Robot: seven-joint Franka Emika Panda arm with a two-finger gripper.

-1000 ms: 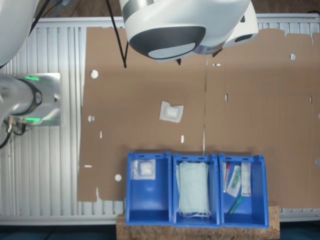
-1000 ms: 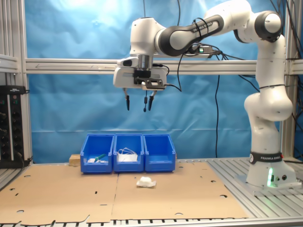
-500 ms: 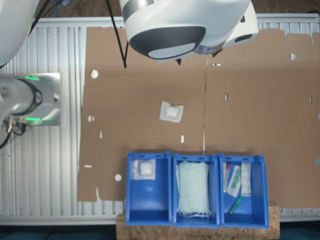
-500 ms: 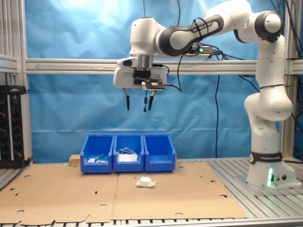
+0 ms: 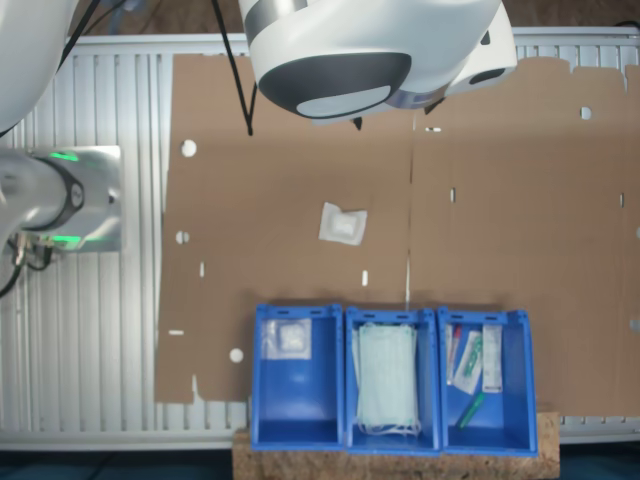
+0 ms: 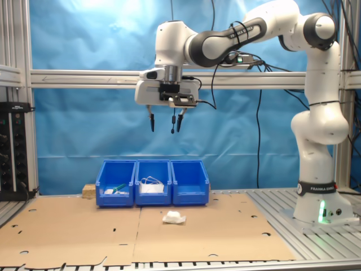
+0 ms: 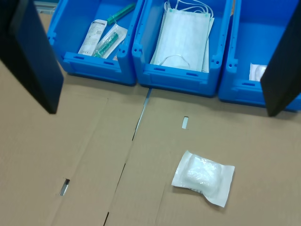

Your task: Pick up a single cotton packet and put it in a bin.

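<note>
1. Nothing of the job is done yet, as far as I can see: the cotton packet [image 5: 342, 223] lies flat on the brown cardboard [image 5: 520, 180], out in the open, a little way in front of the row of three blue bins.

2. The gripper [image 6: 164, 122] hangs high above the cardboard in the second exterior view, well apart from the packet. Its dark fingers [image 7: 32, 56] are spread wide, with nothing between them.

3. The bin [image 5: 296, 425] at the end of the row, at the first exterior view's left, already has one small white packet [image 5: 290, 339] in it. I take that as the place this one belongs.

4. The middle bin [image 5: 392, 440] holds pale green masks [image 5: 387, 375], and the far bin [image 5: 487, 440] holds assorted narrow packets [image 5: 478, 358].

5. Everything is left to do: come down over the loose packet, close on it, lift it, carry it to the end bin and let go.
</note>
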